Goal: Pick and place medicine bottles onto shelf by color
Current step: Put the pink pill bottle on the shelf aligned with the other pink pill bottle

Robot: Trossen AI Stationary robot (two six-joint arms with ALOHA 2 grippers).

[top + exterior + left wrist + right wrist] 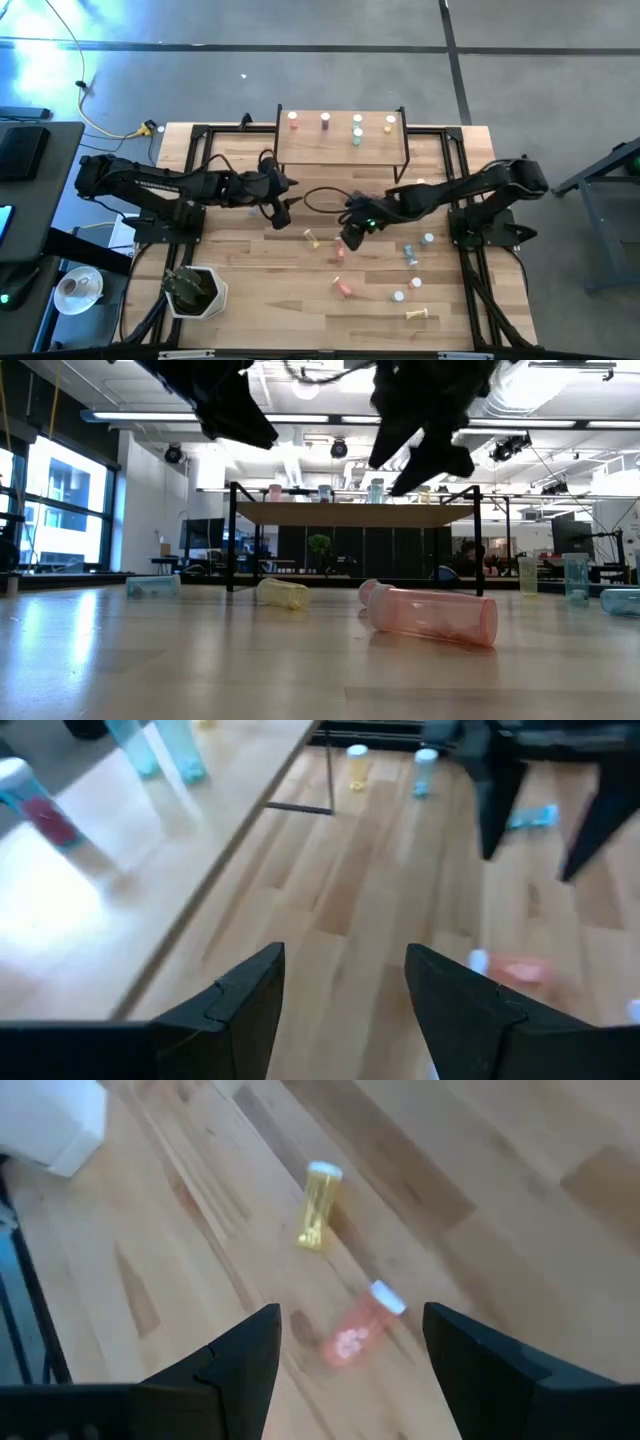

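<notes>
1. Left gripper (283, 203) is hovering w/ fingers apart, empty, just in front of the shelf (340, 150).
2. Right gripper (345, 1355) is hanging over the table centre, fingers spread, nothing btwn them, above a pink bottle (362, 1323).
3. Step, prob.: approaching for a pick. Next move is calling for dropping straight down & straddling the bottle across its width.
4. Pink bottle is lying on its side, long axis flat on the table, cap on the end nearer to the yellow bottle (318, 1205) lying nearby.

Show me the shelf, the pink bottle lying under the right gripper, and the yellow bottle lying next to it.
shelf (340, 150), high view, bare board in front of the standing bottles.
pink bottle (352, 1332), right wrist view, middle of its body.
yellow bottle (318, 1210), right wrist view, middle of its body.
</notes>
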